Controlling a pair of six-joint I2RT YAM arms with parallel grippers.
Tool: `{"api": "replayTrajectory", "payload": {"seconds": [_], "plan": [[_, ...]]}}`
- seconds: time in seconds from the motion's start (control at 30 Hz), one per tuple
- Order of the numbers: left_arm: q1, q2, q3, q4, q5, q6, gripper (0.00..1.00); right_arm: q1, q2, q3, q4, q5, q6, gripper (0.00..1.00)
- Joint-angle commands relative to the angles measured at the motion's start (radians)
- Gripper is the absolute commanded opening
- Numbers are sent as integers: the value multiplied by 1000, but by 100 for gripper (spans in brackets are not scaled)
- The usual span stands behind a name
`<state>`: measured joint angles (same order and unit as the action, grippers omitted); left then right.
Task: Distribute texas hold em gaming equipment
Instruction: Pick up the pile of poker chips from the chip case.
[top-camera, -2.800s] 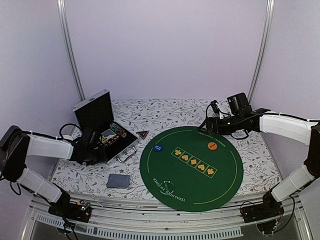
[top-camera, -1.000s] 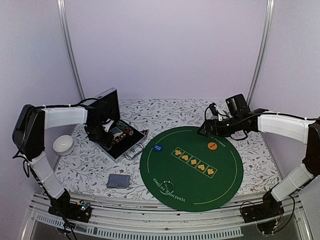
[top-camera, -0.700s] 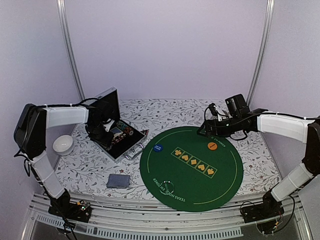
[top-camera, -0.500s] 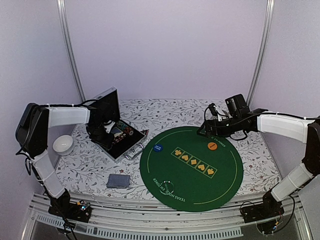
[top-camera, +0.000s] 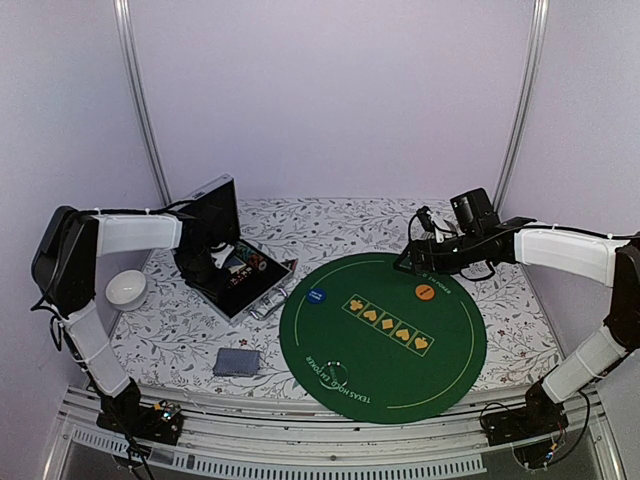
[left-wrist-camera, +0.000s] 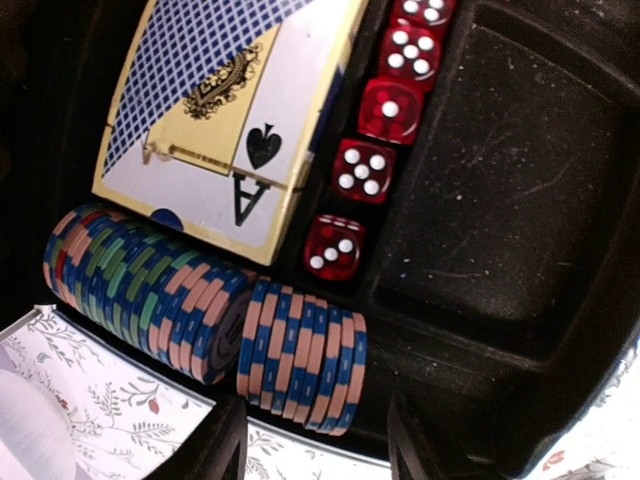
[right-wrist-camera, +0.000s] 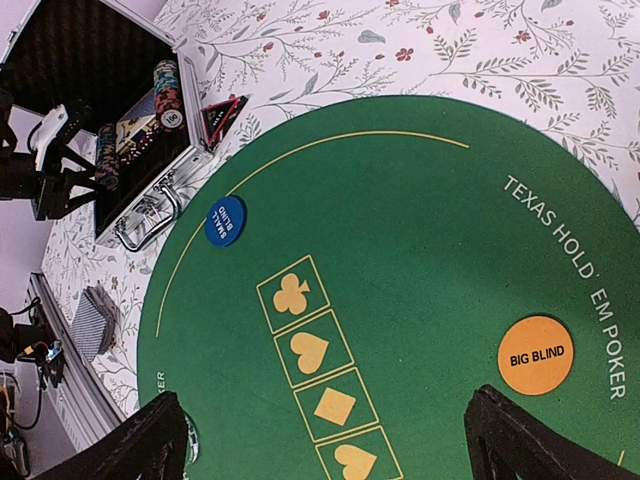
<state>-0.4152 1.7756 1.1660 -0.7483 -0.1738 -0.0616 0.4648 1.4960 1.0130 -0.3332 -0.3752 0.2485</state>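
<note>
My left gripper (left-wrist-camera: 315, 432) is open inside the aluminium case (top-camera: 232, 296), its fingers (left-wrist-camera: 226, 446) on either side of a short stack of blue-and-pink striped poker chips (left-wrist-camera: 300, 355), with a small gap on each side. A longer row of mixed chips (left-wrist-camera: 140, 295) lies just left of that stack. My right gripper (right-wrist-camera: 340, 440) hangs open over the green mat (top-camera: 385, 345). On the mat sit a blue disc (right-wrist-camera: 224, 221), an orange disc (right-wrist-camera: 535, 355) and a white disc (top-camera: 335, 371). A grey-blue deck of cards (top-camera: 237, 361) lies on the cloth. The black triangle (right-wrist-camera: 222, 117) rests beside the case.
The case also holds a boxed card deck showing the ace of spades (left-wrist-camera: 230, 110) and a row of red dice (left-wrist-camera: 365, 165). Its raised lid (top-camera: 212, 212) stands behind my left gripper. A white bowl (top-camera: 126, 288) sits left of the case.
My left arm has swung up from the table's left side to reach over the case, and its jaws have opened slightly. The right arm has hardly moved.
</note>
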Motion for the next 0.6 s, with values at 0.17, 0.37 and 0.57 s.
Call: {"api": "replayTrajectory", "payload": {"seconds": [0.17, 0.37, 0.57], "plan": [[-21, 13, 37, 6, -29, 22, 51, 7, 22, 10, 7, -14, -12, 99], [-19, 46, 75, -4, -33, 20, 52, 6, 33, 12, 6, -20, -13, 99], [-12, 63, 75, -17, -22, 19, 52, 6, 26, 6, 4, -18, -15, 99]]}}
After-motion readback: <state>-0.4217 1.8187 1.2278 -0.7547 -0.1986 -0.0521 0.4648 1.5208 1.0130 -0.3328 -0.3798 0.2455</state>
